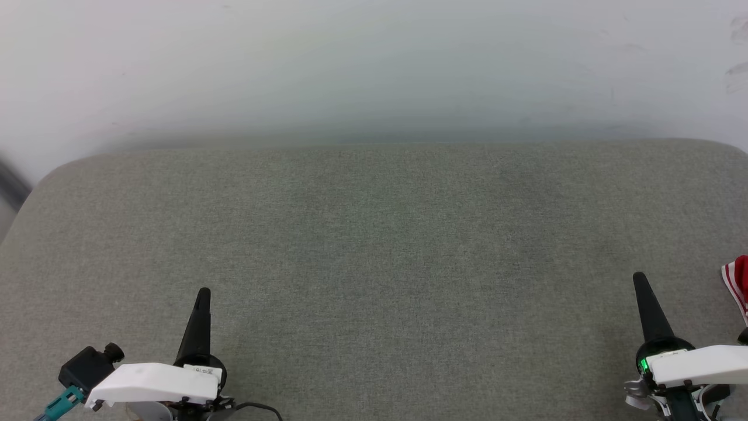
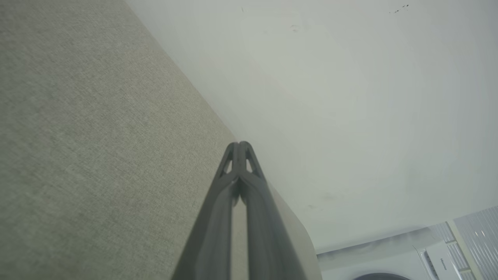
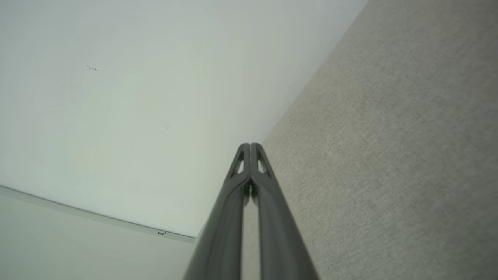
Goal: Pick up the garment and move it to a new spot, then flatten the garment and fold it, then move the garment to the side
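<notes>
Head looks down on the cushion (image 1: 374,245); both wrists skim it, facing wall (image 2: 350,97).

Garment (image 1: 737,285): red fabric with white-and-red striped trim. A small rumpled corner lies at the far right edge of the grey-green cloth-covered surface (image 1: 374,245); the rest is cut off by the frame, pose undeterminable.

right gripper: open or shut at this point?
Shut. In the right wrist view the right gripper has its two fingers pressed together at the tips, with nothing held between them.
</notes>
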You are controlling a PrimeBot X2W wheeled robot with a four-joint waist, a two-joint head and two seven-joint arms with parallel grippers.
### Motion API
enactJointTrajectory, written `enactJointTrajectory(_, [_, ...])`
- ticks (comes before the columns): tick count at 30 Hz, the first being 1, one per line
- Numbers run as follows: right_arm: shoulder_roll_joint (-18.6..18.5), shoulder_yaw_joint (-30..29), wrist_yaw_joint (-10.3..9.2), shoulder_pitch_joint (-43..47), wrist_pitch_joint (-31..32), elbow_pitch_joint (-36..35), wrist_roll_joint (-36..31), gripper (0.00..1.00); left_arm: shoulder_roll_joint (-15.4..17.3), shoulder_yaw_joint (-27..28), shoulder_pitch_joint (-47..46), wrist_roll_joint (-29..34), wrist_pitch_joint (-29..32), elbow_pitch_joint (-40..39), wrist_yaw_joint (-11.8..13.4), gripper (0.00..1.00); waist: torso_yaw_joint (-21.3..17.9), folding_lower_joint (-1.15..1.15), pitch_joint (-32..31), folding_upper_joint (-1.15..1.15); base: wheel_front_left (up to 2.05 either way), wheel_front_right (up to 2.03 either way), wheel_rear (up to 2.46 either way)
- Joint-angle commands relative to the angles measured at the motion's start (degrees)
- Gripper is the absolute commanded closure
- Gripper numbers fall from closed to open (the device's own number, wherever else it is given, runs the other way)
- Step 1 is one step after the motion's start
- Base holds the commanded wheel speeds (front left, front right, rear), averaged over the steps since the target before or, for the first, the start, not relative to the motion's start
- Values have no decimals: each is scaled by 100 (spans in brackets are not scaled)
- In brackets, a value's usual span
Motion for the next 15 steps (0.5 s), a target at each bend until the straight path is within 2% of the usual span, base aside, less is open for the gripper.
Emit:
enactJointTrajectory(1, [11, -26, 0, -145, 49, -15, 181, 100, 28, 23, -141, -197, 43, -7, -15, 100, 0, 0, -4, 0, 0, 0, 0])
enactJointTrajectory(15, [82, -72, -1, -218, 240, 91, 901, 100, 24, 91, -241, -1026, 261, 132, -18, 100, -5, 0, -32, 0, 0, 0, 0])
